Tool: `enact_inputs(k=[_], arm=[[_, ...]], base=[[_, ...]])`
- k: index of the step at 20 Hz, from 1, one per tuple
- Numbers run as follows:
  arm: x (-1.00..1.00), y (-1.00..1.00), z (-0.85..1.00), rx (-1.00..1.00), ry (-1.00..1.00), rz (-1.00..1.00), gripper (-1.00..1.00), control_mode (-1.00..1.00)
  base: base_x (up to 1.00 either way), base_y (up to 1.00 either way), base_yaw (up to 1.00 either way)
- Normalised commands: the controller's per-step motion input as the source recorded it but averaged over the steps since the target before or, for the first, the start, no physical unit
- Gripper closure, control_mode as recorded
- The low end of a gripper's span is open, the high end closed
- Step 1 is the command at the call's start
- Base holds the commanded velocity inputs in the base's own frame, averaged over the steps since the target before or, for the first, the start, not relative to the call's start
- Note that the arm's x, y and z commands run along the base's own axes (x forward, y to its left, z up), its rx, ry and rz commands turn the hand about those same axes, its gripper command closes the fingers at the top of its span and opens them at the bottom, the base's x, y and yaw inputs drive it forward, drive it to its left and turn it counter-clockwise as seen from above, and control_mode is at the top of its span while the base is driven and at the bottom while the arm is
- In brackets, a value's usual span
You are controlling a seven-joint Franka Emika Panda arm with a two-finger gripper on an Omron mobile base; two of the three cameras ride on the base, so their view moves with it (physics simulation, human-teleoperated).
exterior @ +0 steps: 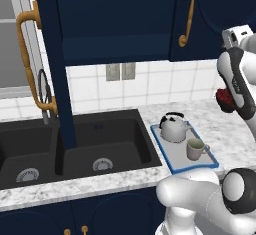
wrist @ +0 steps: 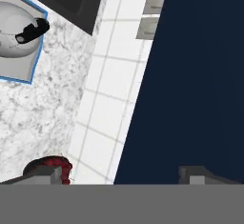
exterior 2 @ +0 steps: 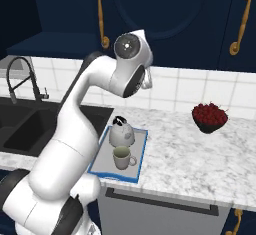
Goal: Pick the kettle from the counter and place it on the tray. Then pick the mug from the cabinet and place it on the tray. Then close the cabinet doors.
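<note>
The silver-grey kettle (exterior: 173, 127) (exterior 2: 121, 134) (wrist: 14, 35) and the beige mug (exterior: 196, 149) (exterior 2: 122, 158) both stand on the blue-rimmed tray (exterior: 192, 169) (exterior 2: 141, 151) (wrist: 37, 58), which lies on the speckled counter (exterior: 220, 121) (exterior 2: 200, 154). The navy cabinet (exterior: 115, 24) shows its inside and shelf. Its left door (exterior: 56, 54) is swung out over the sink. Its right door (exterior: 210, 9) (exterior 2: 150, 9) (wrist: 200, 75) looks flush with the front. In the hand view my gripper (wrist: 121, 174) is open, close to that right door, with nothing between its fingers.
A dark bowl of red fruit (exterior: 224, 99) (exterior 2: 210, 116) (wrist: 55, 163) sits on the counter right of the tray. The black double sink (exterior: 100, 144) (exterior 2: 30, 129) and its tap (exterior 2: 20, 76) lie to the left. My arm (exterior 2: 80, 114) rises over the tray's left side.
</note>
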Motion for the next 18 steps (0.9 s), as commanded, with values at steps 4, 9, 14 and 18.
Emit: enact_inputs(k=[4, 9, 14, 18], arm=[[-0.31, 0.09, -0.04, 0.00, 0.12, -0.05, -1.00, -1.00], [0.00, 0.04, -0.10, 0.00, 0.10, 0.00, -1.00, -1.00], [-0.07, 0.11, -0.02, 0.00, 0.03, -0.01, -1.00, -1.00], [-0.40, 0.18, 0.00, 0.00, 0.00, -0.03, -1.00, -1.00]], base=[[0.00, 0.00, 0.00], [0.00, 0.00, 0.00], [0.00, 0.00, 0.00], [0.00, 0.00, 0.00]])
